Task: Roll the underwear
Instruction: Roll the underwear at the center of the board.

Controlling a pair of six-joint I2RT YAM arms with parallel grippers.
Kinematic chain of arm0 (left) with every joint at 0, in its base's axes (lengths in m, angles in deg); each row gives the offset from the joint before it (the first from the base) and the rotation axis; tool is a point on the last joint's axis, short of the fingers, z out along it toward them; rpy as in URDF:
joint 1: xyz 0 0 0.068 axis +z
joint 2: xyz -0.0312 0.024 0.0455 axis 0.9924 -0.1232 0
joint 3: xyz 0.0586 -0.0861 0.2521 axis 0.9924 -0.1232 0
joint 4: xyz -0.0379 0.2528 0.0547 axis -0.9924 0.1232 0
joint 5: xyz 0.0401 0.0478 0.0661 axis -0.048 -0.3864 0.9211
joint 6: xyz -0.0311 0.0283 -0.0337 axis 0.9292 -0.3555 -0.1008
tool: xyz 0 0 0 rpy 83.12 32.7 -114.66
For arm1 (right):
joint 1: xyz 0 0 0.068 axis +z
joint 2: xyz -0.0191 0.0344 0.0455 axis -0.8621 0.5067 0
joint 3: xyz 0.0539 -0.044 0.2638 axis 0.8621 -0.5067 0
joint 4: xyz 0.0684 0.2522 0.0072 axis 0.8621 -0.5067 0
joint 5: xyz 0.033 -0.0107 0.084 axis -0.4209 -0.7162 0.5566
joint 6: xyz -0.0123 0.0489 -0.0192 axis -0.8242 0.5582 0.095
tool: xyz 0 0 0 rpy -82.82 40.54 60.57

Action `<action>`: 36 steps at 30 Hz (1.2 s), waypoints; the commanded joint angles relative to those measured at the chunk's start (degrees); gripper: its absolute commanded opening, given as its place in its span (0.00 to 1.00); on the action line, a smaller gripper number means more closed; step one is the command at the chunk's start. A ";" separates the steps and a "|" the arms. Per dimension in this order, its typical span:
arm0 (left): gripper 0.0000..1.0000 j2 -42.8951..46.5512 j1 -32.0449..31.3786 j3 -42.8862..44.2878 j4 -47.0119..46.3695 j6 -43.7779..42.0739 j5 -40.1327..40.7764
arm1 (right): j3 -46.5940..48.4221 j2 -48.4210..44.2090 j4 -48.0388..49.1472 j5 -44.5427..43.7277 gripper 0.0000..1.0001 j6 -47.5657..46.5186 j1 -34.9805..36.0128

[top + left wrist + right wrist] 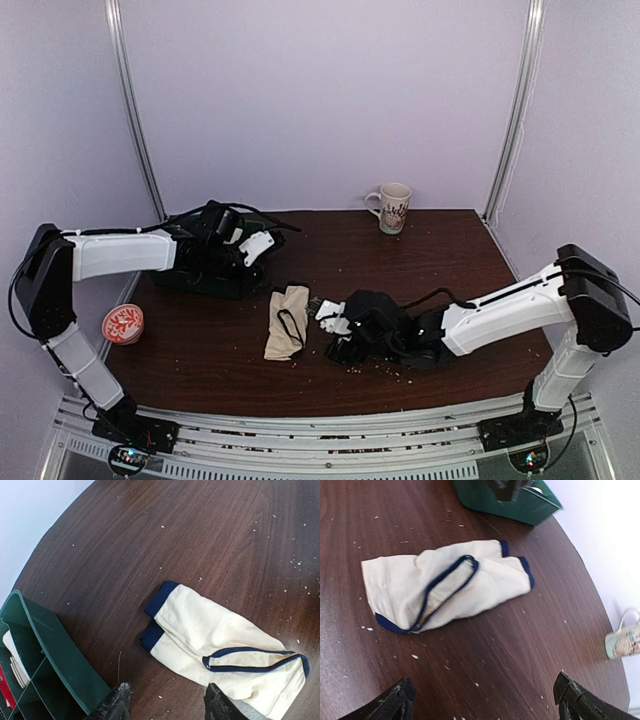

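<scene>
The cream underwear (286, 321) with dark blue trim lies folded lengthwise in the middle of the brown table. It shows in the left wrist view (220, 650) and the right wrist view (445, 585). My left gripper (257, 246) is open and empty, up and to the left of the garment; its fingertips (116, 705) show at the frame bottom. My right gripper (330, 318) is open and empty, just right of the garment, its fingers (395, 702) wide apart over bare wood.
A green bin (205, 280) sits under the left arm, seen also in the left wrist view (45, 655) and the right wrist view (510, 502). A patterned mug (391, 207) stands at the back. A round red-patterned dish (123, 324) lies at the left edge. Crumbs dot the table.
</scene>
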 commanded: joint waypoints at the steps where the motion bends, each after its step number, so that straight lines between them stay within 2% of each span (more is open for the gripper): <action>1: 0.54 5.58 0.95 -6.42 -13.19 -2.95 -5.84 | 7.70 8.43 0.02 2.28 1.00 -9.30 2.31; 11: 0.54 11.83 2.76 -15.63 -23.87 -2.85 -4.01 | 20.31 21.52 -7.30 3.07 1.00 -12.18 4.85; 22: 0.54 10.87 3.88 -16.82 -26.06 -2.26 -4.53 | 22.76 26.49 -12.24 -1.09 0.99 -6.33 4.89; 27: 0.54 10.00 4.09 -16.51 -25.92 -2.17 -5.00 | 22.69 26.19 -13.91 -0.04 0.87 -2.70 3.94; 29: 0.54 9.99 4.17 -16.51 -25.92 -2.17 -5.12 | 22.76 26.16 -14.30 0.66 0.79 -1.92 3.21; 32: 0.54 10.21 4.26 -16.68 -26.00 -2.17 -5.67 | 23.90 26.67 -15.72 2.31 0.61 -0.77 2.08; 36: 0.54 10.09 4.31 -16.85 -25.92 -2.58 -7.37 | 24.69 26.72 -16.78 4.43 0.49 -0.21 1.36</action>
